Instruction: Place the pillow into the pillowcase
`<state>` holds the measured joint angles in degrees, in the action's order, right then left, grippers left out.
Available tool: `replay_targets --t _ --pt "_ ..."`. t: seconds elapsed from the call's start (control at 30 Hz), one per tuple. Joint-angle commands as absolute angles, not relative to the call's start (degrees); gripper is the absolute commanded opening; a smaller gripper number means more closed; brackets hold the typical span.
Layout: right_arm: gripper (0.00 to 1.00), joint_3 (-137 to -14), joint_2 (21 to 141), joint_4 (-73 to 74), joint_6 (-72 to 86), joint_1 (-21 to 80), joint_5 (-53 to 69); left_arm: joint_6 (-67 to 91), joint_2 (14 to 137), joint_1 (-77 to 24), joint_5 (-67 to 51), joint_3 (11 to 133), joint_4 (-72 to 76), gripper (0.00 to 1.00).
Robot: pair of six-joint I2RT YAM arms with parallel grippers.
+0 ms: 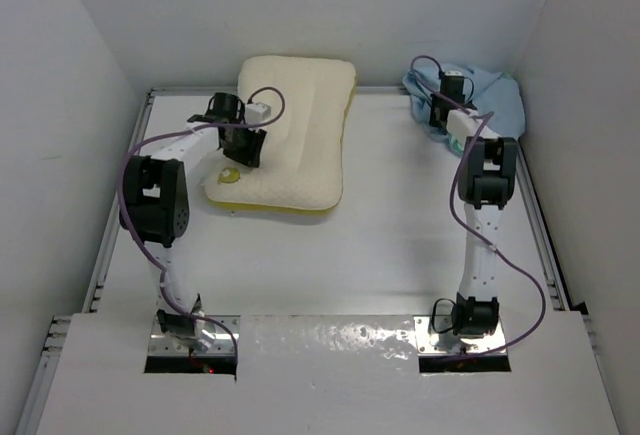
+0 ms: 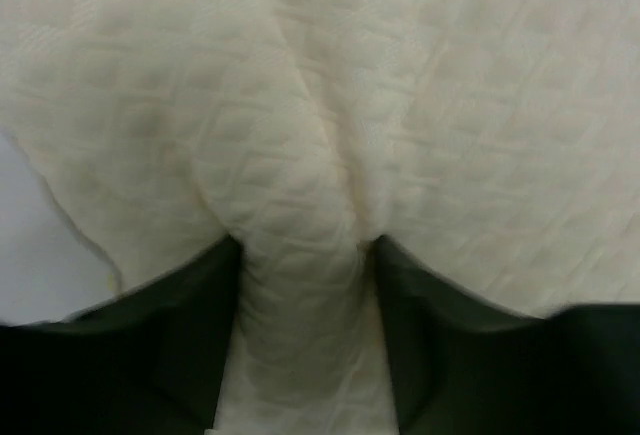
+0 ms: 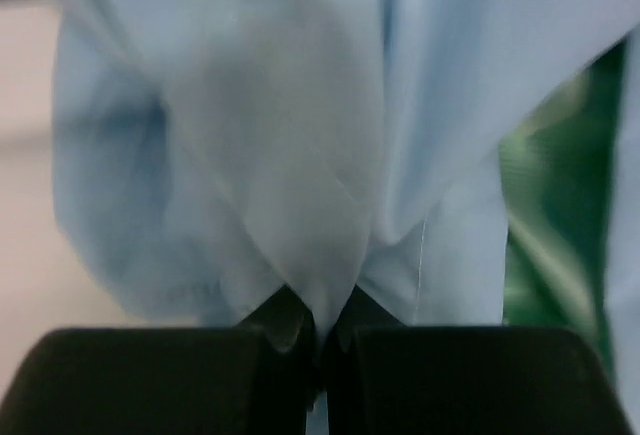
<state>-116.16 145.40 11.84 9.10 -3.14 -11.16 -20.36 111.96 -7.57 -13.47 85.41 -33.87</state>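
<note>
— The left claw (image 2: 305, 247), what's it doing?
— I see it pinching a raised fold of the pillow (image 2: 450, 105), jaws partway in. The right claw (image 3: 320, 317) is clamped tight on a blue fold of the pillowcase (image 3: 300, 105).
— And where do they lie?
— Pillow upper centre-left on the table (image 1: 400, 255); pillowcase bunched in the upper right corner

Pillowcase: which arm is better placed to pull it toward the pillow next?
Right. The right gripper is shut on a fold of the light blue pillowcase in the far right corner; the left gripper pinches a ridge of the pillow, apart from it.
</note>
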Motion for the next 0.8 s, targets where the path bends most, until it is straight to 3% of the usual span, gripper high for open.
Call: replay_targets --t 0.0,0.03,0.13,0.27,0.3,0.33,0.37,0.4,0.43,0.47,0.5,0.67,0.7,0.73,0.77 --pt "0.00 -107.5 133.6 10.6 7.2 -0.3 -0.4 -24.2 110.3 -7.1 -8.5 76.9 -31.6 0.28" --pt "0.00 -103.7 130.7 9.9 4.8 1.9 1.6 -24.4 108.6 -6.5 -6.6 75.2 -29.4 0.00" --pt "0.00 -84.1 116.5 8.3 -4.1 8.3 13.7 -28.6 105.3 1.4 -2.2 70.9 -26.6 0.00" --pt "0.00 -71.4 95.9 10.1 -6.6 17.3 28.4 -33.9 104.3 13.7 1.2 73.4 -21.0 0.00" --pt "0.01 -69.8 93.5 7.8 -4.5 17.5 31.1 -36.7 104.8 15.0 0.9 78.0 -22.1 0.07" --pt "0.18 -68.1 91.3 6.6 1.0 17.4 30.2 -38.1 105.5 15.5 0.9 80.4 -22.8 0.17" --pt "0.50 -66.1 89.7 5.7 3.1 17.1 27.0 -39.7 105.7 15.3 0.4 82.2 -23.5 0.28" --pt "0.90 -66.0 88.1 5.5 4.1 16.8 23.3 -42.1 105.8 14.9 -2.9 86.0 -25.4 0.56" --pt "0.99 -67.1 88.2 6.1 3.6 16.4 17.6 -42.8 106.0 14.0 -5.0 88.0 -26.8 0.77" --pt "0.99 -68.3 88.8 7.1 2.9 16.4 14.9 -43.2 106.3 13.5 -6.7 89.9 -28.2 0.94" --pt "0.99 -69.9 91.4 9.5 2.0 16.4 12.4 -43.3 106.5 12.8 -10.1 93.7 -31.3 1.00" --pt "0.98 -80.8 101.1 12.7 9.7 16.9 9.9 -40.1 106.3 7.8 -16.2 98.5 -37.3 1.00" --pt "0.92 -81.0 102.3 11.6 10.5 17.0 11.4 -41.6 105.5 4.5 -16.7 98.6 -41.3 0.97" --pt "0.76 -81.7 104.7 11.7 11.9 17.6 12.6 -42.4 105.1 2.2 -17.1 98.6 -43.5 0.95" --pt "0.69 -82.4 105.7 13.6 12.6 17.9 15.0 -43.8 104.7 0.2 -18.1 98.2 -47.4 0.92"
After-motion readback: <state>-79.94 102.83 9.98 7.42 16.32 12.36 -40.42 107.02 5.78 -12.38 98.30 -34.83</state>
